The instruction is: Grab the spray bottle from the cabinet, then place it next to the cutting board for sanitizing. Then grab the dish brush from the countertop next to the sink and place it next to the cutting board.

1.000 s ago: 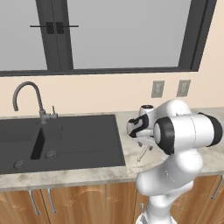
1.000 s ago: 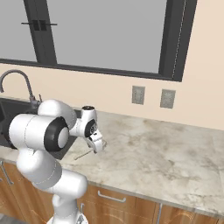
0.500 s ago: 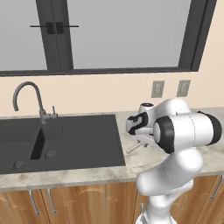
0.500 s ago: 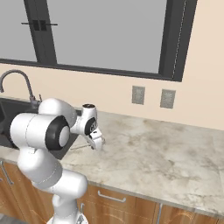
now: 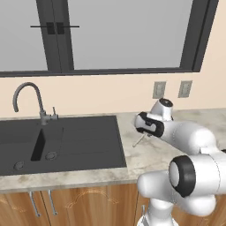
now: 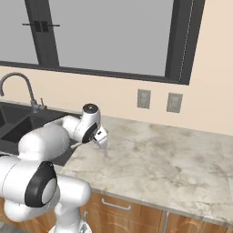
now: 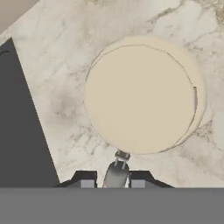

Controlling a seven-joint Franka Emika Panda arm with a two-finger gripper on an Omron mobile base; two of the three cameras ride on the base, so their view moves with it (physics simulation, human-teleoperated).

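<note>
Left base view: the gripper (image 5: 142,135) is seen held above the countertop (image 5: 132,156), just right of the black sink (image 5: 62,141). The dish brush (image 5: 140,140) is seen hanging from it as a thin stick, slanted down-left, clear of the stone.

Right base view: the gripper (image 6: 101,136) is placed over the countertop (image 6: 159,159) beside the sink (image 6: 18,129) edge. The dish brush (image 6: 77,146) is seen as a thin grey line poking out to the left below the hand.

Hand view: the dish brush (image 7: 117,171) is clamped between the two finger tips (image 7: 87,180), its grey neck rising from between them. The round beige end of its handle is seen close up, above the marbled countertop (image 7: 57,87); the sink (image 7: 22,131) lies at left.
</note>
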